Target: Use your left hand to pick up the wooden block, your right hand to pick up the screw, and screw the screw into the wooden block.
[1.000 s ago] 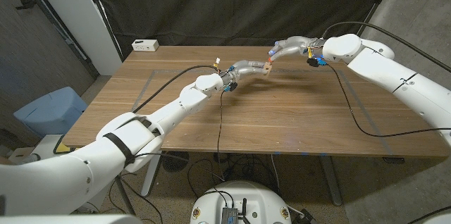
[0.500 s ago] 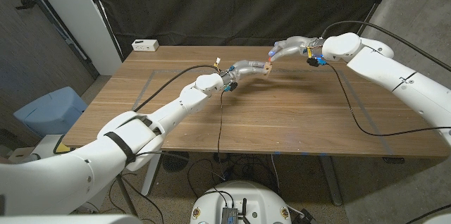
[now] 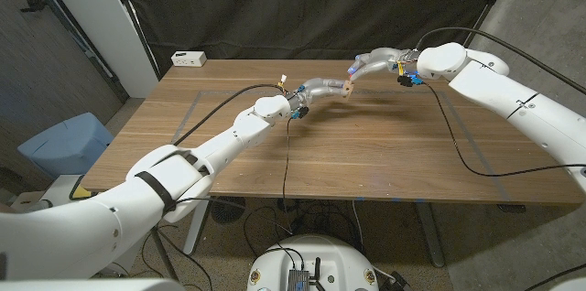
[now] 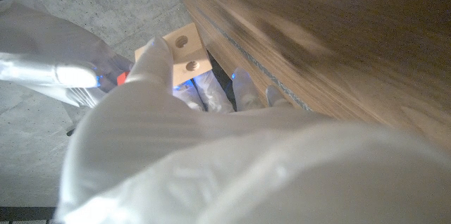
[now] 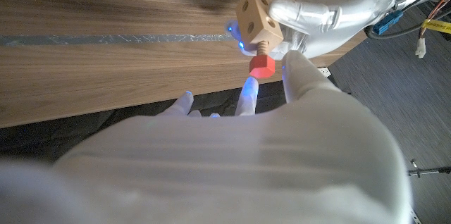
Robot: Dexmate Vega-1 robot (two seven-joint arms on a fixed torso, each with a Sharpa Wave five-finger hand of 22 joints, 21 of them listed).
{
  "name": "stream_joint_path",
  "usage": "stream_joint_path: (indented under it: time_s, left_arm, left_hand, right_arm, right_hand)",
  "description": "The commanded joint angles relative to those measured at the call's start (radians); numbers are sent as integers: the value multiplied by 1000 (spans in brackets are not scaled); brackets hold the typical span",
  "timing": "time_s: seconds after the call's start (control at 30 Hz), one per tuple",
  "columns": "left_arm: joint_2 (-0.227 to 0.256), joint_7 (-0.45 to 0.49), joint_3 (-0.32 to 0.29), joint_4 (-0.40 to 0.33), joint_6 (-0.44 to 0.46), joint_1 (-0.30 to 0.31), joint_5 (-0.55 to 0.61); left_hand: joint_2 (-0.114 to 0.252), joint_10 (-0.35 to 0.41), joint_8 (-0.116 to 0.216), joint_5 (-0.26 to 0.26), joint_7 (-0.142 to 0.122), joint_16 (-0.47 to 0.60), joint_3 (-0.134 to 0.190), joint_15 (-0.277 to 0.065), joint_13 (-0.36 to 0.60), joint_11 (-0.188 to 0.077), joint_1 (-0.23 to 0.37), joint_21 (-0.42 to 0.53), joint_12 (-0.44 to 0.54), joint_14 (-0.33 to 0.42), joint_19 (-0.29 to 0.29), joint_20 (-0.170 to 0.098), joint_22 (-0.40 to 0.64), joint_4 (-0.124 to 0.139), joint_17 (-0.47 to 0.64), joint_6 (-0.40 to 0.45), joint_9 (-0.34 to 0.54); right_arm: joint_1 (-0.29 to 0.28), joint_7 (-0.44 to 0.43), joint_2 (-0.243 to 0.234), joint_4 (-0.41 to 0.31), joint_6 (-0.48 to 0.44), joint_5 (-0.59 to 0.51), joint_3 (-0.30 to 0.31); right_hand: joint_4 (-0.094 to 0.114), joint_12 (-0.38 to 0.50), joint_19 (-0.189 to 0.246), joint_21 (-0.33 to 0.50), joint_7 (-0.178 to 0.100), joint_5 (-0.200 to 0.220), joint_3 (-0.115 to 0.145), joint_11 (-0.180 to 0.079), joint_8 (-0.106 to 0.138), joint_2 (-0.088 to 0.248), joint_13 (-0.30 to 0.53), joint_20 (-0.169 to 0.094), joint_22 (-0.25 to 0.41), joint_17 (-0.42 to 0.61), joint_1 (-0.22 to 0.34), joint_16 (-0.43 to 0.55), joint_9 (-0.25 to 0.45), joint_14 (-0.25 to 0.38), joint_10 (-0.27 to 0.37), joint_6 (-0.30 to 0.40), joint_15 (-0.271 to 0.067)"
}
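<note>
Pale wooden block (image 5: 256,14) with holes, red-headed screw (image 5: 262,64) partly threaded in.

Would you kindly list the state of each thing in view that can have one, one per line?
wooden block: held off the table by the left hand, holes visible on its faces.
screw: red head, threaded end partly in the block, not fully driven.
left hand: grips the block.
right hand: fingers at the screw head.
white box: sits at the table's far left corner.
table: bears the box.
</note>
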Motion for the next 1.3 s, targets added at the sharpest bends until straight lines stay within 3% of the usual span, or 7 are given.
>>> stream_joint_path:
  time_s: [0.03, 0.8, 1.3]
  left_arm:
    - [0, 2, 1, -2, 3, 1, 1]
    - [-12, -4, 1, 25, -11, -8, 0]
    - [-23, -14, 1, 61, -25, -21, -1]
  left_hand:
    - [9, -2, 11, -4, -2, -3, 1, -68, 1, -1, -1, 1, 2, 0, -4, -1, 3, 3, 1, 6, 3]
    - [9, 1, 11, -4, -2, -3, 1, -66, 1, -1, 0, 2, 3, 0, -3, -1, 3, 2, 1, 6, 3]
    - [10, 0, 12, -4, -1, -3, 1, -67, 1, -1, 0, 2, 3, -1, -4, 0, 3, 2, 1, 8, 3]
  right_arm:
    - [-2, -6, 0, -5, -6, -6, 0]
    - [7, -2, 4, -1, -18, -16, -7]
    - [15, -10, 18, 17, -18, -27, -16]
  right_hand:
    - [7, 6, -2, 5, 1, -6, 2, 3, 7, 0, 0, 4, 1, -1, 17, 3, 2, -7, 4, 9, 4]
    - [6, 9, 5, 7, 6, -17, 5, -1, 24, -3, 0, 4, 1, -2, 34, 7, 6, 2, 22, 47, 5]
    - [10, 13, 13, 10, -3, -26, 6, -8, 50, 0, 0, 4, 1, -2, 44, 11, 15, 12, 43, 90, 3]
